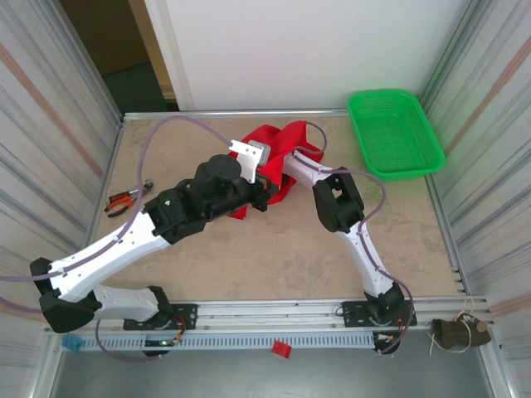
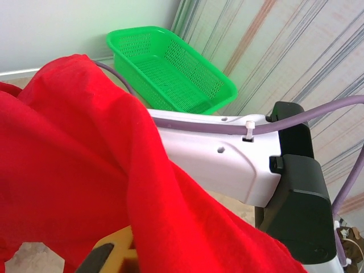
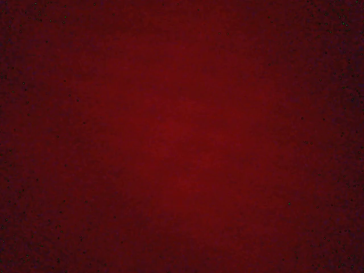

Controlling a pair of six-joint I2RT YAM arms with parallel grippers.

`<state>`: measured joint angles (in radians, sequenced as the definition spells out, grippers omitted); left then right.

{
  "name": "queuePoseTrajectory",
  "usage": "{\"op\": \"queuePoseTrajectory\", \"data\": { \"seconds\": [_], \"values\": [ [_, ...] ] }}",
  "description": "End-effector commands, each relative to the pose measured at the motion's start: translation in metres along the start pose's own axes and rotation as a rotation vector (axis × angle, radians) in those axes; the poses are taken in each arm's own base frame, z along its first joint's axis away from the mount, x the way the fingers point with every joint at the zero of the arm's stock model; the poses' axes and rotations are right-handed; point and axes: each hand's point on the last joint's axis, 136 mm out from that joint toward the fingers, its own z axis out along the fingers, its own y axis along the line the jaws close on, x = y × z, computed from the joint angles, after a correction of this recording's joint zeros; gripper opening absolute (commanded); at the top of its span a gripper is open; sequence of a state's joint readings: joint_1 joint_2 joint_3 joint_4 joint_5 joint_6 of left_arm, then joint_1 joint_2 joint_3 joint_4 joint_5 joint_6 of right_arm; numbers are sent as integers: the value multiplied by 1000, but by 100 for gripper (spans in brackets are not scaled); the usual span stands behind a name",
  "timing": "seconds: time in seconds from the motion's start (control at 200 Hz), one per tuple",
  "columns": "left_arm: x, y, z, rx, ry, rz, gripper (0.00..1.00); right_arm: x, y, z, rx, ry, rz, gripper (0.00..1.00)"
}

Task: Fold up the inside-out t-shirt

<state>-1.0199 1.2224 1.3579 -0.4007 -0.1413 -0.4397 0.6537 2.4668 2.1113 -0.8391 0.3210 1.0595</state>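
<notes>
- The inside-out t-shirt [image 1: 278, 148] sits bunched in a raised red heap on the table [image 1: 274, 257], at about 12 o'clock from the table's middle in the top view.
- My left pincer [image 1: 267, 192] reaches into the heap's 7 o'clock side. It is closed together on a fold of the cloth.
- My left wrist view gives what the top view cannot: the red cloth hangs across the lens from 10 o'clock down to 5 o'clock. It also drapes over one yellow-padded finger [image 2: 114, 247] at 6 o'clock.
- My right wrist view is dark red cloth pressed against the lens. I cannot tell whether my right pincer is apart or together.
- From above, my right arm [image 1: 340, 203] runs into the heap from 4 o'clock, its end buried under the cloth. In the left wrist view its white link and black joint cross at 4 o'clock.
- The green mesh basket [image 1: 392, 133] stands well apart at 2 o'clock on the table. My left wrist view shows it at 12 o'clock, beyond the cloth.
- The top view also shows pliers [image 1: 126, 200] lying at 9 o'clock by the table's edge.
</notes>
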Motion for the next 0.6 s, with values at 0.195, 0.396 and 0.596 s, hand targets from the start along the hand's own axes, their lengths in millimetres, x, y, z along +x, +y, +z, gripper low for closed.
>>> {"op": "queuePoseTrajectory", "data": {
  "seconds": [0.195, 0.396, 0.596],
  "values": [
    [-15, -2, -10, 35, -60, -43, 0, 69, -27, 34, 43, 252, -4, 0],
    [-6, 47, -2, -78, -50, -134, 0, 57, 12, 0, -303, 186, -129, 0],
    [-1, 122, 0, -213, -90, -271, 0, 51, 30, -61, -642, 150, -268, 0]
  ]
}}
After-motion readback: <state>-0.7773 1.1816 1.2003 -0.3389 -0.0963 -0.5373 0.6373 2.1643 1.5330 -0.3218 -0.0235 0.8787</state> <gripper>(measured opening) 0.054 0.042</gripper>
